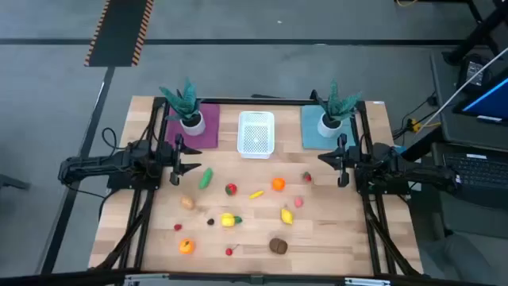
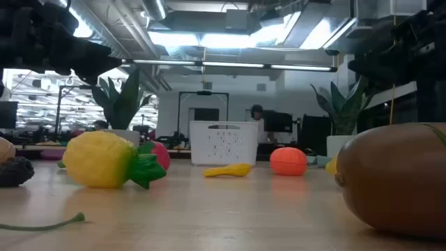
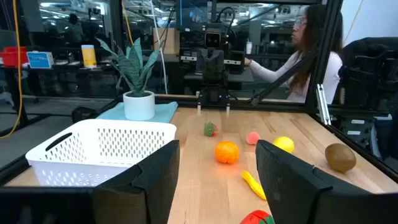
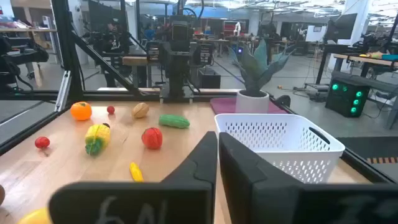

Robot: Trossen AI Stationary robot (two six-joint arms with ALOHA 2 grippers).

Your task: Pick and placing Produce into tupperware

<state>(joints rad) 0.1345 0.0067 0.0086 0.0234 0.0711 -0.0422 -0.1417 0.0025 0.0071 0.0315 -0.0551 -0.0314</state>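
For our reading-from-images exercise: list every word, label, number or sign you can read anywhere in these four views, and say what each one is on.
None can be read with confidence.
Right hand: pale handwritten marks on its body in the right wrist view, too blurred to read.
Blue box on a shelf behind the table: a white label, too small to read.
Striped floor panel: hazard stripes only, no words.
Tupperware, produce and plant pots: no lettering visible.

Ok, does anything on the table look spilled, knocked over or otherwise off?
Nothing stands out. The white tub sits square between the purple mat and the teal mat, and both potted plants stand upright. The toy produce lies scattered loose on the wood, none in the tub. Left gripper open, right gripper shut, both holding nothing.
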